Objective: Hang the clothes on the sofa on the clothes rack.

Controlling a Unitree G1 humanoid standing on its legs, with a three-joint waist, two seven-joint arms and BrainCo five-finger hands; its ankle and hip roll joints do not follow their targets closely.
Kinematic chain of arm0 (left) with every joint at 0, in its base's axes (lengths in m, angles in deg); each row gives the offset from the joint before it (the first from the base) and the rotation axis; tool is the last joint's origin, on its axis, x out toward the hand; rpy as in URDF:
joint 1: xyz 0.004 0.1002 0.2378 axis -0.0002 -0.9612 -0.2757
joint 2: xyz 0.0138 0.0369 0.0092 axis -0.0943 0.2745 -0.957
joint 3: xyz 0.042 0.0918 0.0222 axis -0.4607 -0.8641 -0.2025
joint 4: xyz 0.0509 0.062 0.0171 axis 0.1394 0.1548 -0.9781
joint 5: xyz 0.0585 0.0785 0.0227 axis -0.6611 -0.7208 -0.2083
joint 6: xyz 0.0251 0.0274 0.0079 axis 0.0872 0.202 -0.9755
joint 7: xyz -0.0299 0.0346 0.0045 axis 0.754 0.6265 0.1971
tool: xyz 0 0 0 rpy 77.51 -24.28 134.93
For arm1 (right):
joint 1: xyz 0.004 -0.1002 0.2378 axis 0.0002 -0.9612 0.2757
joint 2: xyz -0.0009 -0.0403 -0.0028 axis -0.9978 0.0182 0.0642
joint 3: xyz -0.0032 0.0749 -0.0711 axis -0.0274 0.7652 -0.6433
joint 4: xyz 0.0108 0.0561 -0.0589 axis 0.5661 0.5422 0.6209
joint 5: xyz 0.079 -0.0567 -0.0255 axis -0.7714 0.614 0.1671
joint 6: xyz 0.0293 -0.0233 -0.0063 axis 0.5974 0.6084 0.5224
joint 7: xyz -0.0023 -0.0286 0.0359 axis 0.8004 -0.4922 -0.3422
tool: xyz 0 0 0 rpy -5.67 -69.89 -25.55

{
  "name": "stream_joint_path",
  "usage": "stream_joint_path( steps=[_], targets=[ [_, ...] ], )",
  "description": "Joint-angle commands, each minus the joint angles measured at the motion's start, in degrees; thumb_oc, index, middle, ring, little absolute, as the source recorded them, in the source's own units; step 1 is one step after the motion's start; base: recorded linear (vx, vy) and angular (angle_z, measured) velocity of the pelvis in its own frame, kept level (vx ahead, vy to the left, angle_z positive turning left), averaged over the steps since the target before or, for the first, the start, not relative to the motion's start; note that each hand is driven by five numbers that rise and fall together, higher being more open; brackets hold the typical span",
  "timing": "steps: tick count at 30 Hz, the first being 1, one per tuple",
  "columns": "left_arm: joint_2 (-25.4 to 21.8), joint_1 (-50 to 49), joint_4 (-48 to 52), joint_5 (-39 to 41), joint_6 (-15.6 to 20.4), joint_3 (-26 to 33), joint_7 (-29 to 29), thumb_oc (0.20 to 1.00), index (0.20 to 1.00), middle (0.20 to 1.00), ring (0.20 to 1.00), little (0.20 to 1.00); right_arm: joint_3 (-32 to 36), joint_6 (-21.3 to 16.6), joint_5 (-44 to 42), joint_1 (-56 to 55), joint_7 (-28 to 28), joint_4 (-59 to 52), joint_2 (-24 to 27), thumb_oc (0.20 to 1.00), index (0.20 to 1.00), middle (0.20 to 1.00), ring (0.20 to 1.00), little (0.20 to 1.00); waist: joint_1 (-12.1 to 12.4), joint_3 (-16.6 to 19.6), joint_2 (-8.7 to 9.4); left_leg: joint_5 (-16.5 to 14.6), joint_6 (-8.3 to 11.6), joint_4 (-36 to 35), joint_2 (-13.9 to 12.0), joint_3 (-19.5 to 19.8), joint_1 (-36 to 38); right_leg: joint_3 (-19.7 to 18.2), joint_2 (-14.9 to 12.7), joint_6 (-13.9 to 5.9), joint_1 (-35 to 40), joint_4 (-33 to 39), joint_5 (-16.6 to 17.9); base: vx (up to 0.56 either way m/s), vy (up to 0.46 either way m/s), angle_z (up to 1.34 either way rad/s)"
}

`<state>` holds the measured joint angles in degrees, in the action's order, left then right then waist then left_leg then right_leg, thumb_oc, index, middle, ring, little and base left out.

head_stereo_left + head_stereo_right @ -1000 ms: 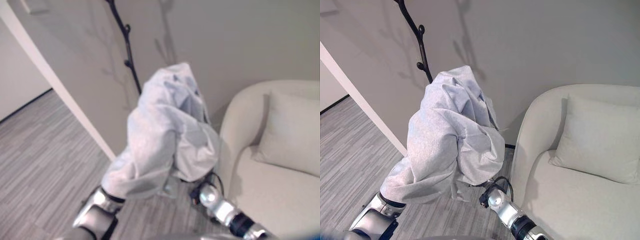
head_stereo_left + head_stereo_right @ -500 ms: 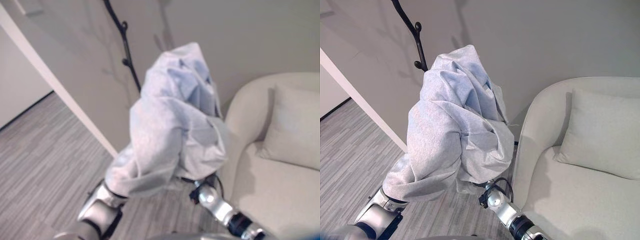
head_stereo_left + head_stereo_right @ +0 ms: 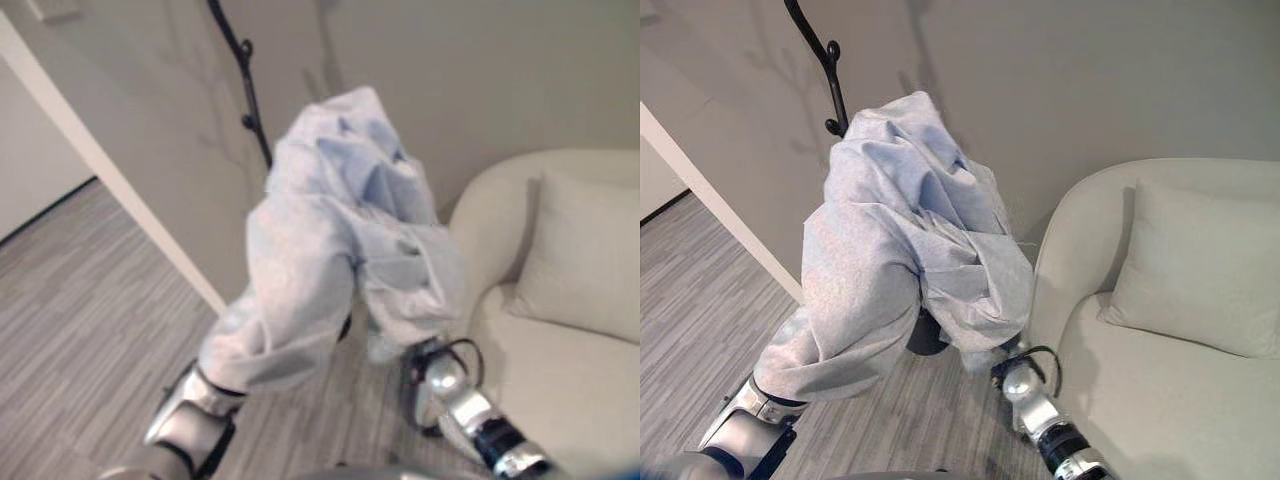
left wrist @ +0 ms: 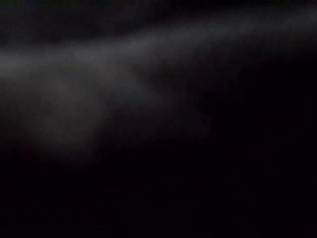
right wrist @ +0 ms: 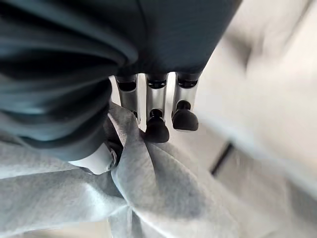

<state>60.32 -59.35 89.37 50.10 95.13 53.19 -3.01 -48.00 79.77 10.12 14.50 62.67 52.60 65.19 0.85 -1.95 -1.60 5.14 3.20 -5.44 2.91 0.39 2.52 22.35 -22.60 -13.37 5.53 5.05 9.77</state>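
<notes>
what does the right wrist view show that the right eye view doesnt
The right wrist view gives the right hand up close: its dark-tipped fingers and thumb pinch a fold of the grey garment. The right eye view gives the setting: the black clothes rack rising behind the garment, the cream sofa with its cushion, and the grey floor. Both show the grey garment.

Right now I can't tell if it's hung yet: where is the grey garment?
The grey garment is held up in mid-air, draped over the left arm and gripped by the right hand, just in front of the black clothes rack and left of the sofa.
</notes>
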Motion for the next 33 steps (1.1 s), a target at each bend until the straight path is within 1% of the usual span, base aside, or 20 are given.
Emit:
stream_joint_path(
  steps=[1,5,7,8,10,11,12,13,14,16,20,22,23,25,27,28,29,31,32,33],
  targets=[
    [-2.1,-0.2,3.2,-2.6,0.6,3.8,-3.5,0.200,0.200,0.200,0.200,0.200,5.3,1.6,8.1,7.0,4.9,-4.4,4.0,0.200,0.200,0.200,0.200,0.200,2.4,-0.1,0.93,-9.1,-2.21,0.4,1.5,-0.3,3.4,-0.9,-6.8,-1.63,-3.9,-0.1,13.3,0.00,0.000,0.00],
    [-4.1,-5.0,0.6,-5.4,-1.4,7.9,-5.6,0.200,0.200,0.200,0.200,0.200,12.6,2.6,12.3,7.9,7.2,-8.8,9.1,0.200,0.200,0.200,0.200,0.200,3.0,-0.7,1.81,-9.0,-2.93,0.5,0.9,-1.0,4.1,-0.5,-5.5,-1.63,-3.8,-1.1,14.3,-0.01,0.017,-0.06],
    [-4.4,-6.1,-1.4,-7.2,-2.0,9.1,-6.4,0.200,0.200,0.200,0.200,0.200,14.3,2.8,13.3,8.4,7.3,-10.6,10.6,0.200,0.200,0.200,0.200,0.200,2.8,-1.9,1.04,-8.8,-4.01,0.5,0.4,-1.4,4.7,-1.9,-2.5,-1.24,-5.1,-7.4,6.3,-0.05,0.154,-0.10],
    [-4.6,-7.3,-3.4,-9.6,-2.2,10.5,-7.0,0.200,0.200,0.200,0.200,0.200,15.5,2.2,14.2,8.8,7.2,-12.9,12.1,0.200,0.200,0.200,0.200,0.200,2.5,-3.0,0.21,-8.0,-4.73,0.5,-0.7,-1.9,5.2,-5.0,3.5,1.37,-6.8,-14.3,-1.9,-0.05,0.192,-0.01],
    [-4.5,-8.8,-4.8,-11.6,-2.3,11.3,-7.8,0.200,0.200,0.200,0.200,0.200,16.4,1.2,15.1,8.7,7.4,-14.6,13.2,0.200,0.200,0.200,0.200,0.200,2.5,-3.2,-0.32,-7.2,-5.46,0.8,-0.9,-2.1,5.3,-5.4,9.9,3.45,-8.3,-21.0,-8.6,-0.04,0.110,-0.11],
    [-4.3,-9.3,-5.2,-12.1,-2.4,11.7,-8.0,0.200,0.200,0.200,0.200,0.200,16.6,0.6,15.1,8.6,7.5,-15.3,13.3,0.200,0.200,0.200,0.200,0.200,2.7,-2.9,-0.17,-6.6,-5.40,0.8,-0.8,-2.2,4.9,-4.8,12.3,4.60,-9.0,-23.1,-10.8,-0.02,0.018,-0.18],
    [-4.3,-9.3,-5.2,-12.1,-2.4,11.7,-8.0,0.200,0.200,0.200,0.200,0.200,16.6,0.6,15.1,8.6,7.5,-15.3,13.3,0.200,0.200,0.200,0.200,0.200,2.7,-2.8,-0.15,-6.6,-5.39,0.8,-0.8,-2.2,4.9,-4.8,12.3,4.61,-9.1,-23.2,-10.8,0.00,-0.038,-0.15],
    [-4.2,-10.7,-4.8,-14.0,-2.2,12.9,-7.5,0.200,0.200,0.200,0.200,0.200,16.6,-0.3,15.1,9.0,7.4,-16.3,13.4,0.200,0.200,0.200,0.200,0.200,3.3,-2.6,0.66,-6.3,-5.23,1.1,-0.3,-2.6,4.7,-3.2,14.0,6.59,-8.2,-23.0,-12.7,0.06,-0.098,-0.08],
    [-4.1,-11.5,-5.4,-15.3,-2.4,13.6,-7.4,0.200,0.200,0.200,0.200,0.200,16.1,-0.4,14.9,8.8,7.4,-16.3,13.4,0.200,0.200,0.200,0.200,0.200,3.8,-2.1,1.73,-6.8,-4.90,1.1,0.4,-2.3,4.8,-3.6,14.2,7.26,-5.9,-20.0,-14.2,0.08,-0.149,-0.03],
    [-3.5,-13.8,-5.7,-16.0,-1.8,14.8,-7.2,0.200,0.200,0.200,0.200,0.200,14.7,-1.1,15.0,8.9,7.1,-15.9,13.3,0.200,0.200,0.200,0.200,0.200,4.1,-1.3,2.31,-6.5,-4.30,1.4,0.4,-2.2,4.5,-4.8,16.3,7.79,-3.7,-14.3,-13.0,0.08,-0.125,0.00],
    [-3.3,-14.5,-5.9,-16.4,-1.3,14.6,-7.0,0.200,0.200,0.200,0.200,0.200,13.7,-1.6,14.1,9.1,6.8,-15.4,14.1,0.200,0.200,0.200,0.200,0.200,4.9,-1.4,3.07,-8.1,-2.09,8.7,-0.1,-4.4,0.8,-3.3,16.0,7.70,-0.2,-6.8,-10.7,0.01,-0.064,-0.13],
    [-3.1,-13.7,-6.9,-16.8,-0.8,13.8,-6.1,0.200,0.200,0.200,0.200,0.200,14.1,-1.7,14.1,8.9,7.4,-16.1,15.4,0.200,0.200,0.200,0.200,0.200,4.7,-2.6,3.57,-5.7,0.37,15.1,-2.3,-7.0,-3.5,-2.4,15.2,7.97,0.9,-5.4,-10.5,-0.09,0.007,0.12],
    [-2.8,-12.8,-7.3,-17.4,-0.5,13.4,-5.4,0.200,0.200,0.200,0.200,0.200,14.5,-1.5,14.4,8.9,7.8,-16.2,16.2,0.200,0.200,0.200,0.200,0.200,4.3,-3.1,3.88,-4.7,1.23,18.9,-4.9,-9.5,-6.7,-1.3,14.7,8.30,1.2,-4.7,-10.2,-0.09,0.034,0.33],
    [-3.1,-12.1,-7.5,-18.9,-0.6,13.2,-4.5,0.200,0.200,0.200,0.200,0.200,15.0,-0.7,15.5,8.8,8.7,-16.4,18.3,0.200,0.200,0.200,0.200,0.200,3.6,-2.3,4.65,-4.8,1.24,16.6,-13.5,-16.3,-6.7,-0.1,14.0,7.51,2.3,-3.6,-11.3,0.08,0.129,0.59],
    [-3.4,-12.2,-7.9,-21.1,-0.7,13.6,-3.6,0.200,0.200,0.200,0.200,0.200,15.2,-1.0,15.6,8.7,9.0,-16.2,19.2,0.200,0.200,0.200,0.200,0.200,3.9,-1.6,4.41,-1.2,2.45,10.3,-15.3,-15.6,-6.1,0.5,13.9,7.29,2.9,-3.3,-11.7,0.18,0.226,0.78],
    [-4.0,-11.5,-9.0,-23.6,-1.0,13.9,-2.8,0.200,0.200,0.200,0.200,0.200,15.5,-1.1,15.1,8.7,9.7,-15.6,19.7,0.200,0.200,0.200,0.200,0.200,4.3,-1.4,4.35,3.0,3.85,7.2,-18.6,-14.3,-7.7,0.2,13.3,6.89,3.5,-3.5,-12.2,0.19,0.194,0.25],
    [-3.9,-11.3,-9.2,-23.7,-0.9,13.8,-2.6,0.200,0.200,0.200,0.200,0.200,15.5,-1.1,15.0,8.8,9.8,-15.5,19.7,0.200,0.200,0.200,0.200,0.200,4.2,-1.4,4.24,3.5,4.30,6.3,-18.7,-14.0,-7.4,0.3,13.6,7.03,3.5,-3.7,-12.6,0.19,0.249,0.23],
    [-4.6,-9.7,-10.1,-26.0,-0.9,14.2,-1.2,0.200,0.200,0.200,0.200,0.200,15.6,-0.9,14.5,8.9,10.2,-15.1,20.3,0.200,0.200,0.200,0.200,0.200,4.4,-1.6,3.94,7.0,5.51,3.1,-21.5,-13.0,-8.5,0.1,13.1,6.64,4.2,-4.4,-13.4,0.21,0.249,0.32],
    [-5.4,-8.4,-10.4,-29.1,-1.0,14.8,-0.2,0.200,0.200,0.200,0.200,0.200,16.1,-0.5,14.6,8.9,10.4,-15.7,21.1,0.200,0.200,0.200,0.200,0.200,4.6,-1.7,3.37,8.3,6.83,2.8,-22.6,-11.0,-9.2,-0.7,12.3,6.00,5.2,-4.9,-14.1,0.39,0.513,0.16],
    [-5.6,-8.1,-10.2,-30.7,-0.7,15.2,-0.1,0.200,0.200,0.200,0.200,0.200,16.5,-0.5,14.9,8.7,10.0,-16.3,21.0,0.200,0.200,0.200,0.200,0.200,4.4,-1.2,2.46,5.9,7.28,4.1,-22.3,-10.0,-9.0,-1.3,10.9,5.01,6.6,-5.1,-14.2,0.39,0.575,-0.15]
  ],
)
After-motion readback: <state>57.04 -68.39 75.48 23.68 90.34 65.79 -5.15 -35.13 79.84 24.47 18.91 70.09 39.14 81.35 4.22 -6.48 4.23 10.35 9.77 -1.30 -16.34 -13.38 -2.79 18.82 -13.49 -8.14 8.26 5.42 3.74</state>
